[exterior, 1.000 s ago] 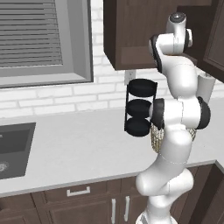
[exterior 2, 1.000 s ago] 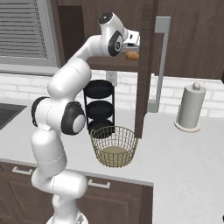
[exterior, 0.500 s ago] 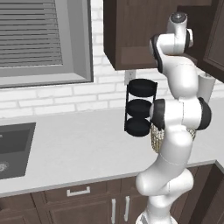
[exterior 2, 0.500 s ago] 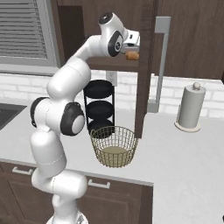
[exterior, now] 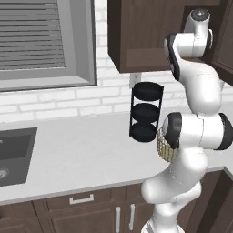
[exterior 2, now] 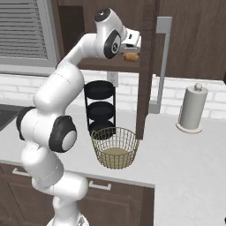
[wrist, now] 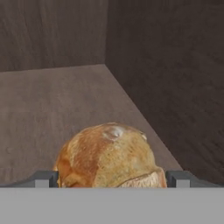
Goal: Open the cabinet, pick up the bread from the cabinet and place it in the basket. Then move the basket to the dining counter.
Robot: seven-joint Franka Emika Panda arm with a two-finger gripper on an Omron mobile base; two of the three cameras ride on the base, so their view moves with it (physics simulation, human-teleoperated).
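The dark brown cabinet (exterior 2: 145, 66) stands with its door swung out, edge on, its silver bar handle (exterior 2: 164, 66) facing right. Inside on the shelf lies the golden-brown bread (exterior 2: 131, 56), large in the hand view (wrist: 109, 155). My gripper (exterior 2: 132, 52) reaches into the cabinet, and both fingertips (wrist: 46, 178) press against the loaf's sides, so my gripper (wrist: 111, 179) is shut on it. The tan wire basket (exterior 2: 114, 148) sits on the grey counter below the door, partly hidden behind my arm in the left base view (exterior: 164, 145).
A black three-tier rack (exterior 2: 100, 108) stands by the brick wall behind the basket. A paper towel roll (exterior 2: 192, 108) is at the right. The sink (exterior: 13, 150) lies far left under a shuttered window (exterior: 45, 41). Cabinet walls close in around the bread.
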